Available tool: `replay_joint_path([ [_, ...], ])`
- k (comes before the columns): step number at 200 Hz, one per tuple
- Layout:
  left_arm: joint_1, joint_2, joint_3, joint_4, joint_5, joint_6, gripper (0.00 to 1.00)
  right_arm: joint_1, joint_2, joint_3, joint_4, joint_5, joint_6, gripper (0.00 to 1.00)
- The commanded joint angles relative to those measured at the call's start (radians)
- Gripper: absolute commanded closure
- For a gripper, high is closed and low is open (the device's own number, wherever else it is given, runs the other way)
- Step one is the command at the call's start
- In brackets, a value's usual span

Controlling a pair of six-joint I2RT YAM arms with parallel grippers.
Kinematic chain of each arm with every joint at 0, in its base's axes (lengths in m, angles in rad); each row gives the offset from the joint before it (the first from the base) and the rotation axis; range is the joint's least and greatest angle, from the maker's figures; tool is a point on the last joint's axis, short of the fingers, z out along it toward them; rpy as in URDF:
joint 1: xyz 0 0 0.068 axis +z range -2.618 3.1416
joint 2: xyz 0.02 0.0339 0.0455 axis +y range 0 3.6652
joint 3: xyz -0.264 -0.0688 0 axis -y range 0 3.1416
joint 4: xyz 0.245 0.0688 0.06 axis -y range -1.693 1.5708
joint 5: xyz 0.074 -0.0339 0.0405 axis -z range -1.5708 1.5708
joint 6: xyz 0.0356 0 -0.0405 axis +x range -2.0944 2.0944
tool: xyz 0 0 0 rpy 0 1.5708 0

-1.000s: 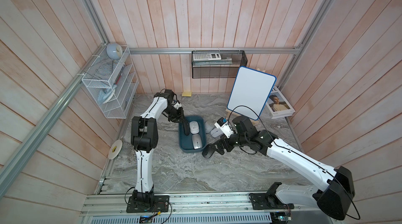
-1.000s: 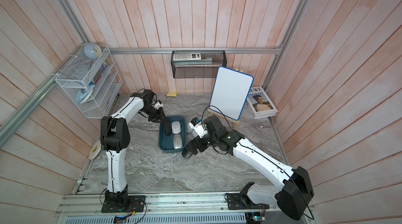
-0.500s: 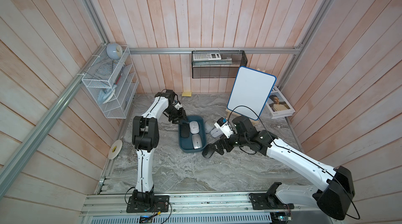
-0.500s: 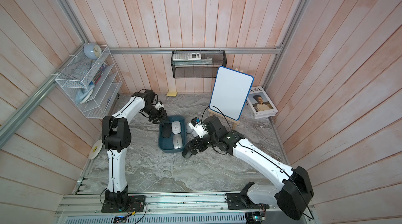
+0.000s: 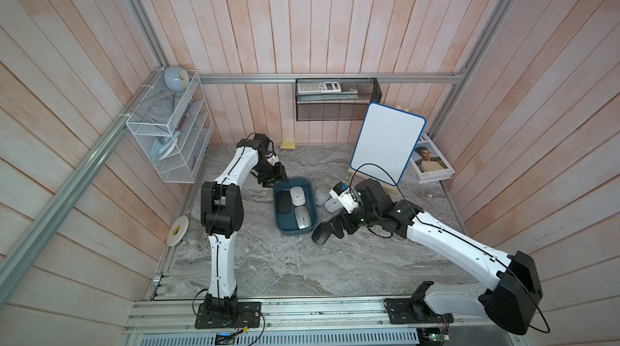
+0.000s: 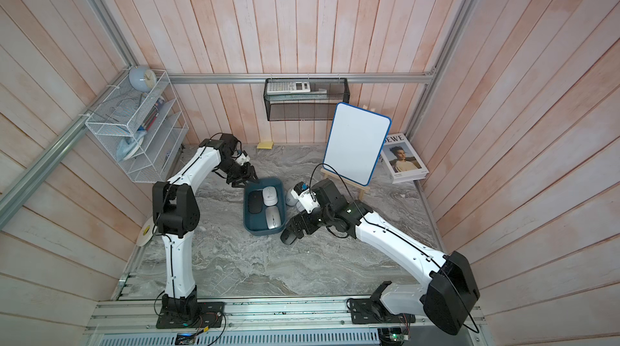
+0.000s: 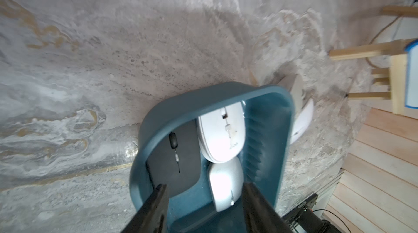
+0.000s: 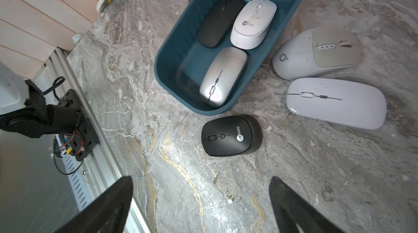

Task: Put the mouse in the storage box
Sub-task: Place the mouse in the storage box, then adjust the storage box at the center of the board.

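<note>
Three mice [image 8: 222, 77] already in storage box [image 8: 183, 57]. Black mouse [image 8: 231, 135] probably next, on tabletop just beside box's end. Looks light, with hard slick shell, so pinch across sides mid-body, not domed top. Right gripper [image 8: 200, 178] spread wide, empty, above it. Left gripper [image 7: 204, 184] partly spread, empty, over box.

Robot lab cell dressed as an office corner: plank walls [image 5: 302, 25], left arm [image 5: 235, 166] and right arm [image 5: 453, 243] bolted to an aluminium rail [image 5: 318, 314] along the near edge of the marble-look bench [image 5: 285, 270]. Wall-hung white wire rack [image 5: 167, 133] and mesh basket [image 5: 335, 106] with calculator [image 5: 318, 87]; whiteboard [image 5: 385, 143] and magazine [image 5: 432, 166] by the far right corner.
</note>
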Motion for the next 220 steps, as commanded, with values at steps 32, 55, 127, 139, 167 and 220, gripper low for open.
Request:
replay_joint_path([
  [32,-0.02,-0.396,-0.238,0.283,-0.039,-0.19,0.42,-0.037,0.057,0.065,-0.104,0.355,0.337,0.02],
  [55,-0.021,-0.615,-0.506,0.451,-0.056,-0.283,0.4,-0.025,0.094,0.088,-0.166,0.383,0.532,0.02],
  [127,-0.136,-1.119,-1.125,0.542,-0.096,-0.464,0.39,0.067,0.241,0.106,-0.209,0.457,0.797,0.03],
  [139,-0.162,-1.197,-1.191,0.55,-0.108,-0.502,0.39,0.066,0.276,0.115,-0.205,0.445,0.831,0.03],
  [167,-0.168,-1.323,-1.244,0.499,-0.138,-0.513,0.39,0.067,0.373,0.175,-0.201,0.394,0.84,0.07],
  [220,-0.168,-1.34,-1.252,0.467,-0.152,-0.502,0.39,0.065,0.542,0.266,-0.187,0.348,0.918,0.11],
])
